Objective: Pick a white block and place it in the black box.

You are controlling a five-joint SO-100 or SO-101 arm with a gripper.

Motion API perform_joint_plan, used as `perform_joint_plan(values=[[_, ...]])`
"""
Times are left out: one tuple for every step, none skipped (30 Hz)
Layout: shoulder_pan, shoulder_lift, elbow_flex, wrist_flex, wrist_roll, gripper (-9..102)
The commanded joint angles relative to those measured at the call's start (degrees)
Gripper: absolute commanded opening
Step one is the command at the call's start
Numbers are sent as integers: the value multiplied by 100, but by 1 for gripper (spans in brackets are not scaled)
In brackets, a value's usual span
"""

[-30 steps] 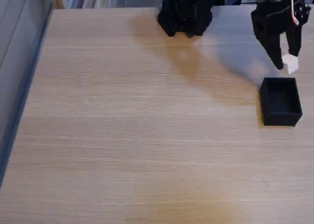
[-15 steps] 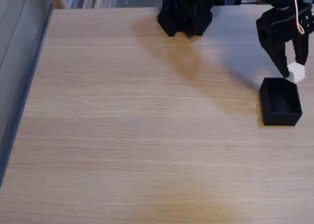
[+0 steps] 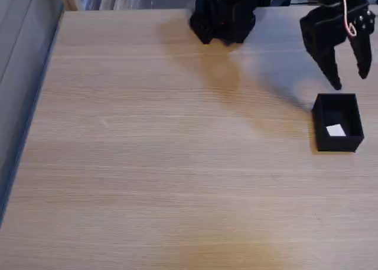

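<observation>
Fixed view, looking down on a pale wood-grain surface [image 3: 177, 152].

You have the claw [image 3: 351, 82] at about 2 o'clock in the picture, near the right edge. Its two black fingers are spread wide apart with bare wood showing between them; nothing is gripped. One fingertip [image 3: 335, 83] points down toward the far wall of the black box; the other sits higher, close to the right edge. Red and white wires [image 3: 348, 13] run along the claw's upper body.

The black box [image 3: 319, 128] stands just below the claw, at roughly 3 o'clock in the picture, open top toward the camera, flat on the surface. The fingertips are just short of the box's far rim; you cannot tell from this angle how high they hang over the surface.

The white block [image 3: 335, 130] lies inside the black box, on its floor, a little toward the near wall and about centred between the side walls. It is apart from the claw.

The arm's base [image 3: 224, 16] sits at 12 o'clock on the far edge of the surface, well apart from the box. A soft shadow falls on the wood between the base and the box.

A grey strip [image 3: 23, 93] runs along the left side, past the surface's edge, from 9 to 11 o'clock.
</observation>
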State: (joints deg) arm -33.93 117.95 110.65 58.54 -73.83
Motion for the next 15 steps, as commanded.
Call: perform_joint_plan(values=[[352,861,562,229,97,0],[483,1151,853,343,97,0],[624,1485,1178,431,79,0],[791,1828,1529,510,35,0],[949,2215,1942,562,-53,0],[1116,2637,2373,606,-229,0],[1257,3120,2848,668,-396,0],[1389,3612,3313,782,-580,0],[1503,4122,3762,914,-791,0],[1626,4623,4184,1072,-1020,0],[1758,5063,4562,1318,-1336,0],[1898,5432,4860,1564,-1608,0],[2021,5722,5098,1740,-1731,0],[2162,5959,5291,1890,-1846,0],[2276,6100,5458,1986,-1960,0]])
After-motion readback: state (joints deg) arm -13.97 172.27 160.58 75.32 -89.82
